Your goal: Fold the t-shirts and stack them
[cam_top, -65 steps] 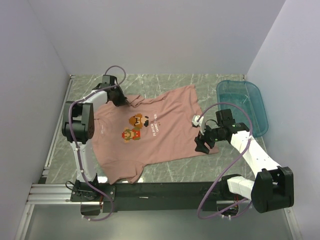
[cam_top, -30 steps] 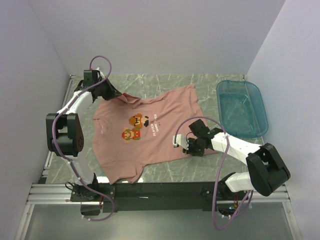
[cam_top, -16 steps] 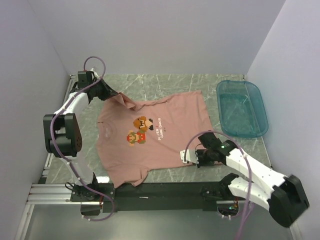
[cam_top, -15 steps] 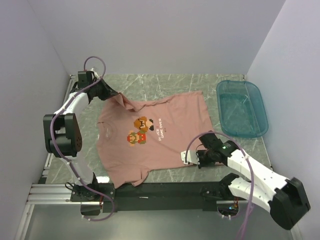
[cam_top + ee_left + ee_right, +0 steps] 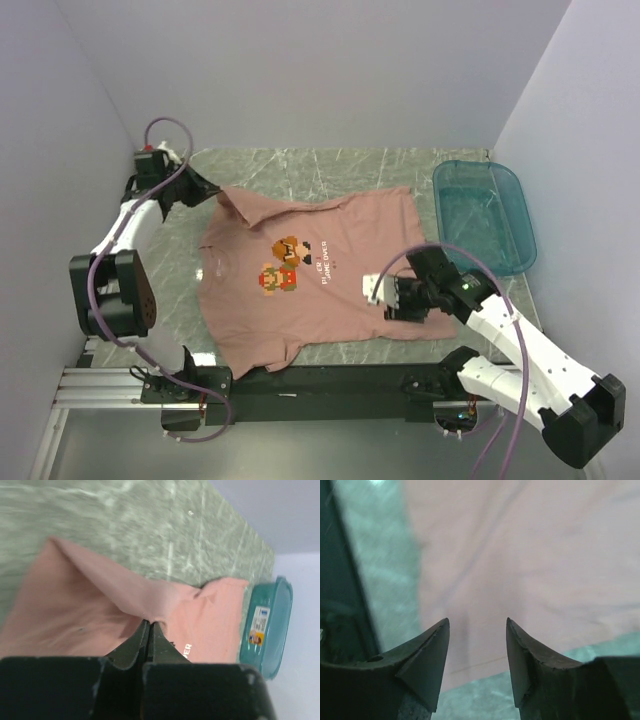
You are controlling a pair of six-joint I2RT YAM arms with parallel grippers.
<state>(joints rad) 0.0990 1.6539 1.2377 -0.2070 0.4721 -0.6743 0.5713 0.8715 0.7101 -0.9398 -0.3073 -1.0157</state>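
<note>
The dusty-pink t-shirt (image 5: 340, 230) lies spread chest-up on the green marble table (image 5: 300, 165), its pixel-figure print (image 5: 280, 265) facing up. My left gripper (image 5: 203, 190) is at the shirt's far left corner. In the left wrist view that gripper (image 5: 149, 622) is shut on a raised fold of the pink cloth (image 5: 75, 605). My right gripper (image 5: 384, 298) hovers over the near right hem. In the right wrist view it (image 5: 477, 624) stands open above the t-shirt (image 5: 520, 545), with nothing between its fingers (image 5: 432, 650).
A translucent teal plastic tub (image 5: 478, 166) stands at the far right of the table, also seen as the tub (image 5: 265, 625) in the left wrist view. A black rail (image 5: 320, 380) runs along the near edge. Walls close in the left, back and right.
My left gripper lifted its corner of the shirt up off the table. My right gripper opened, let go of the hem and now sits over the shirt's near right part.
</note>
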